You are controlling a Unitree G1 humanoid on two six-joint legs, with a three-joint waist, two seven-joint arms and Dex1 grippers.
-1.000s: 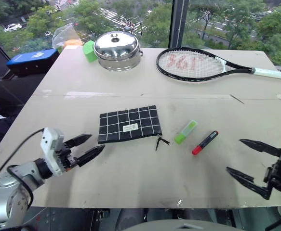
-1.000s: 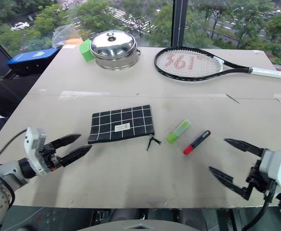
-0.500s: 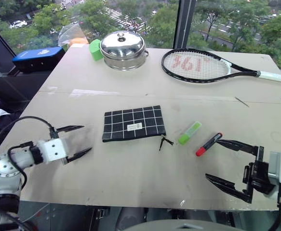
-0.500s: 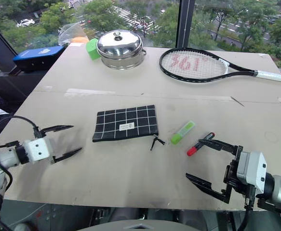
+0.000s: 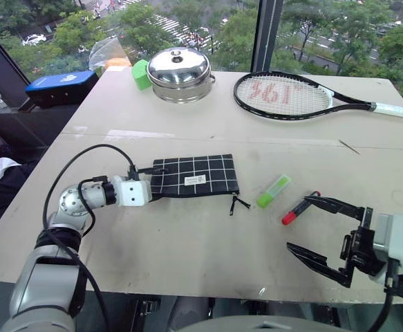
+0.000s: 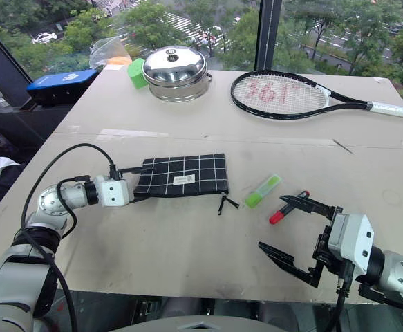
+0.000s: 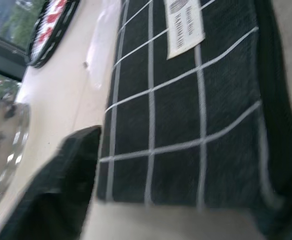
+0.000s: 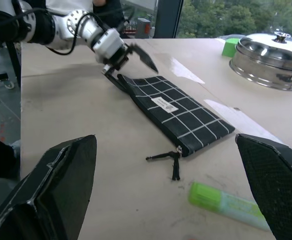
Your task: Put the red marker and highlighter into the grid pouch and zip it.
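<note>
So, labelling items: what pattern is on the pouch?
Black with white grid lines on the grid pouch, clearest in left wrist view.

Matt black woven cloth with thin white lines on the grid pouch (image 5: 194, 175), a small papery-looking label stitched on. Mirror-polished metal on the lidded pot (image 5: 180, 73); glossy plastic, apparently, on the highlighter (image 5: 273, 191) and red marker (image 5: 298, 208). Dull, scuffed beige board for the table (image 5: 208, 256).

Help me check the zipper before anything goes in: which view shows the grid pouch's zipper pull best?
The right wrist view: the zipper pull lies there unobstructed on the table, trailing from the grid pouch corner. The eye views show it smaller, off the pouch's end nearest the highlighter. The left wrist view gives the pouch's fabric and label.
</note>
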